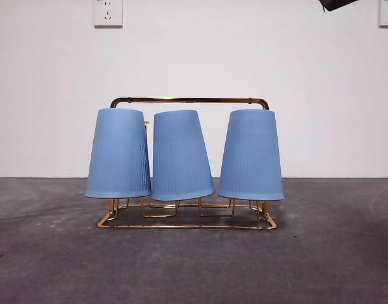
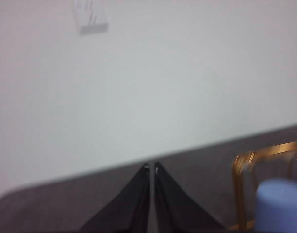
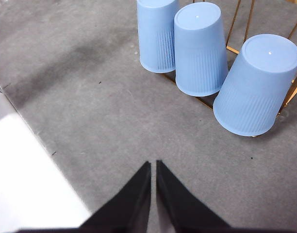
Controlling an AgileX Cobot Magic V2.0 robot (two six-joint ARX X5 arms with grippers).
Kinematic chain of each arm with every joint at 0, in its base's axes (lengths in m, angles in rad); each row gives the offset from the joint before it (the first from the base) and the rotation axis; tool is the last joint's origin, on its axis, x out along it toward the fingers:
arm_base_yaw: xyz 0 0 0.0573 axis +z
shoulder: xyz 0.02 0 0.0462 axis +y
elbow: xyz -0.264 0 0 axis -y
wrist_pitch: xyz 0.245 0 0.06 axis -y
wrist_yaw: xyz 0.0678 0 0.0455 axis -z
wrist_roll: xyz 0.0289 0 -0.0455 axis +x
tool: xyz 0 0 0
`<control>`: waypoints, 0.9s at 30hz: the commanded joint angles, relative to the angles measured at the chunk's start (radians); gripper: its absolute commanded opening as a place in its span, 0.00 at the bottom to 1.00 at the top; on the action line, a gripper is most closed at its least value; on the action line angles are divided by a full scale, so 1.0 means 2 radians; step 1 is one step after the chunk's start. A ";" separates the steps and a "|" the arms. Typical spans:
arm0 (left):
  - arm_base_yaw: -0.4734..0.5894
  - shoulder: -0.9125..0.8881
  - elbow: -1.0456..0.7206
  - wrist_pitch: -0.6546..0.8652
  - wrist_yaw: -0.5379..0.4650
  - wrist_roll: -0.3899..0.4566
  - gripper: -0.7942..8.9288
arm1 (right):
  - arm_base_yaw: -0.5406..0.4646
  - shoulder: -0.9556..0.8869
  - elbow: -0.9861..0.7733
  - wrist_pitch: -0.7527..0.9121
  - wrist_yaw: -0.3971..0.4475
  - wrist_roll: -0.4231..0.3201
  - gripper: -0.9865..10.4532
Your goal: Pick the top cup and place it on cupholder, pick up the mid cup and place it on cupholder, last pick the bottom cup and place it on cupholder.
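Three blue ribbed cups hang upside down on the gold wire cupholder: one on the left, one in the middle, one on the right. The right wrist view looks down on the same cups and the rack's wires. My right gripper is shut and empty, above the bare table and well clear of the cups. Shut and empty too, my left gripper points at the wall, with the cupholder's handle and one cup off to its side. A black arm tip shows at the top right.
The grey table runs out in front of and around the rack. A white wall with power sockets stands behind. In the right wrist view a white strip borders the table.
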 commanded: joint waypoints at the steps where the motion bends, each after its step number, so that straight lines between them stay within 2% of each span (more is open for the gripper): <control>1: 0.004 -0.013 -0.033 0.008 -0.003 -0.001 0.09 | 0.005 0.002 0.005 0.005 0.001 0.005 0.10; 11: 0.004 -0.057 -0.082 -0.114 -0.003 0.002 0.09 | 0.005 0.002 0.005 0.005 0.001 0.005 0.10; 24: 0.004 -0.075 -0.119 -0.138 -0.004 -0.001 0.09 | 0.005 0.002 0.005 0.005 0.001 0.005 0.10; 27: 0.004 -0.075 -0.121 -0.132 -0.004 -0.014 0.09 | 0.005 0.002 0.005 0.005 0.001 0.005 0.10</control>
